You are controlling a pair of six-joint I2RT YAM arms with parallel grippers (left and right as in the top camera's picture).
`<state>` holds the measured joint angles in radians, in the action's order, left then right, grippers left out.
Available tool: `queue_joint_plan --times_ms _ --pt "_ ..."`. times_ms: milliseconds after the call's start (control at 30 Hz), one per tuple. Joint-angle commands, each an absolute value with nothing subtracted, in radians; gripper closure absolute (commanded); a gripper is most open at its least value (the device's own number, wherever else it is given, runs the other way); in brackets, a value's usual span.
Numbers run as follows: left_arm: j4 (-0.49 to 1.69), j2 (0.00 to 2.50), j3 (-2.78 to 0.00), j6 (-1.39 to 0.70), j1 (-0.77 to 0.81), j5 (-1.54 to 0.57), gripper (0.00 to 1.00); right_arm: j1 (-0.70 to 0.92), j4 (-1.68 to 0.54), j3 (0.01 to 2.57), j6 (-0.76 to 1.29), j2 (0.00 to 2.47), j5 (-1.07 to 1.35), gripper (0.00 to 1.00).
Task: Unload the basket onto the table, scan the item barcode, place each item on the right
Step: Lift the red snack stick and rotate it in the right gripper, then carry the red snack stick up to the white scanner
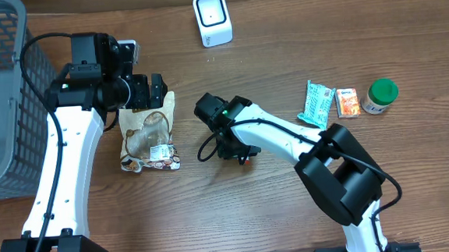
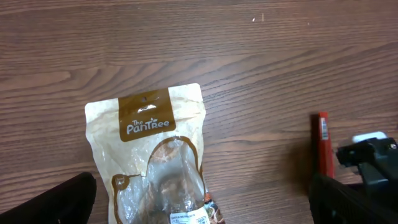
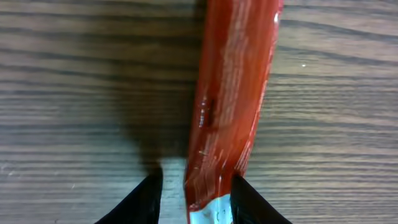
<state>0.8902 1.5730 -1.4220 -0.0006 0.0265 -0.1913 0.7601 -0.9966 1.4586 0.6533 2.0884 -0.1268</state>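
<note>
In the middle of the table, the right gripper (image 3: 194,198) has its jaws narrowed around one end of a red snack packet (image 3: 233,93), not yet held, standing edge-on on the wood, well apart from the scanner (image 1: 212,17). It looks light, thin, floppy and slick, so I'd pinch the flat sealed end and keep off the barcode. The left gripper (image 1: 156,91) is gaping wide over the brown pouch (image 2: 152,155).

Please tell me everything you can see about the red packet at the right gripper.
The red packet is long, narrow and glossy, like a creased plastic wrapper, with fine print and a white end. The right gripper has its open fingers around that white end, not yet gripping it, as it rests on edge on the table. In the left wrist view, a white patch near its other end looks like a barcode. From overhead, the gripper hides most of it.
</note>
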Motion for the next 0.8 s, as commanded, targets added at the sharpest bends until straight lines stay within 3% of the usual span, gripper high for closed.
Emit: queue_joint_plan --times_ms 0,233,667,767 --pt "0.886 1.582 -1.430 -0.011 0.027 -0.200 0.00 0.760 -0.960 1.415 0.650 2.105 -0.138 0.65" --pt "0.886 1.582 -1.430 -0.011 0.027 -0.200 0.00 0.760 -0.953 1.405 0.649 2.105 -0.138 0.83" --pt "0.886 1.582 -1.430 -0.011 0.027 -0.200 0.00 0.760 -0.955 1.405 0.650 2.105 -0.130 0.83" --pt "0.886 1.582 -1.430 -0.011 0.027 -0.200 0.00 0.758 -0.955 1.405 0.650 2.105 -0.130 0.96"
